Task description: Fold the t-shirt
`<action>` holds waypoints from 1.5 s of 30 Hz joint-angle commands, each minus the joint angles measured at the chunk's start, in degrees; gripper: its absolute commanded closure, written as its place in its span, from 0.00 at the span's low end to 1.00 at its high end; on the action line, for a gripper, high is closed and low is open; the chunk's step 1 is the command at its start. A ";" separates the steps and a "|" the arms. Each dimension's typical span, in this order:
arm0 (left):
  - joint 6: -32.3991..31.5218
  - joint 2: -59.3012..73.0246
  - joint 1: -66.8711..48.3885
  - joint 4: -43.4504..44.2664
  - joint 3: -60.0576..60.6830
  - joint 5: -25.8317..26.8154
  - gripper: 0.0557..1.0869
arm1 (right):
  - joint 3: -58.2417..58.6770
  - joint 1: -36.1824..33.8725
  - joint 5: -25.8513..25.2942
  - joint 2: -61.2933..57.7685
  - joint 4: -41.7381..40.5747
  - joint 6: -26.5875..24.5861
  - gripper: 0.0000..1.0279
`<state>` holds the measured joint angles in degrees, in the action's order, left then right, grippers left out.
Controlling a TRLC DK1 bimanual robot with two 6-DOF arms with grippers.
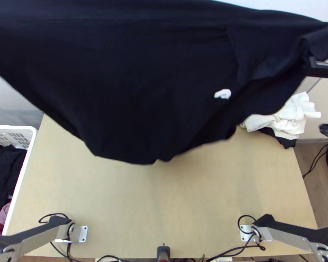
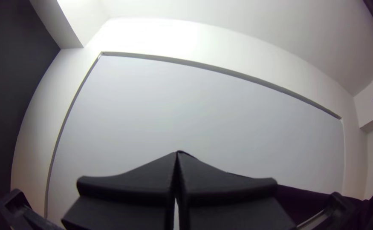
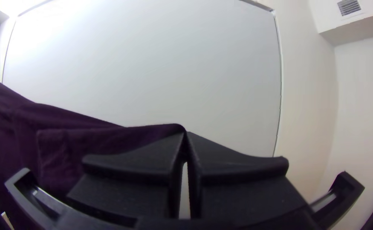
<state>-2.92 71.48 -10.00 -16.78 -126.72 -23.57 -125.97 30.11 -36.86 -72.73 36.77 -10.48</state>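
T-shirt (image 1: 133,87): dark cloth, matt, mostly smooth, soft creases. Table (image 1: 207,201): light wood, smooth, low sheen. Basket (image 1: 15,127): white plastic, smooth rim. White cloth (image 1: 291,115): matt, crumpled. Left end effector (image 2: 177,154) and right end effector (image 1: 323,69): matt black, plastic-looking. Mounting plate (image 1: 83,234): bare metal, flat. Arm link (image 1: 37,242): smooth silver-grey metal look. Floor (image 1: 310,153): wood-look, grained. Wall panel (image 2: 203,110): pale, smooth.

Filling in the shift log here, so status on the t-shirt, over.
Left tool and right tool both shut on t-shirt. Hanging spread above table, not yet folded. White cloth at far right, possibly in the way.
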 commanded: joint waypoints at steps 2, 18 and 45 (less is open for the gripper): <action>2.21 -7.32 -2.57 -0.63 2.09 0.02 0.96 | 6.27 0.39 -1.28 8.48 -9.44 -6.13 0.97; -4.46 -24.29 -3.98 -29.19 15.27 9.16 0.96 | 22.35 0.48 -1.37 23.86 -1.18 -7.27 0.97; -13.08 5.07 1.83 12.29 59.04 12.50 0.96 | 63.22 -15.78 14.71 -0.66 -35.19 11.18 0.97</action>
<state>-15.09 62.43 -10.81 -16.27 -69.43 -11.09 -65.14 22.15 -28.12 -60.40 9.10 -4.21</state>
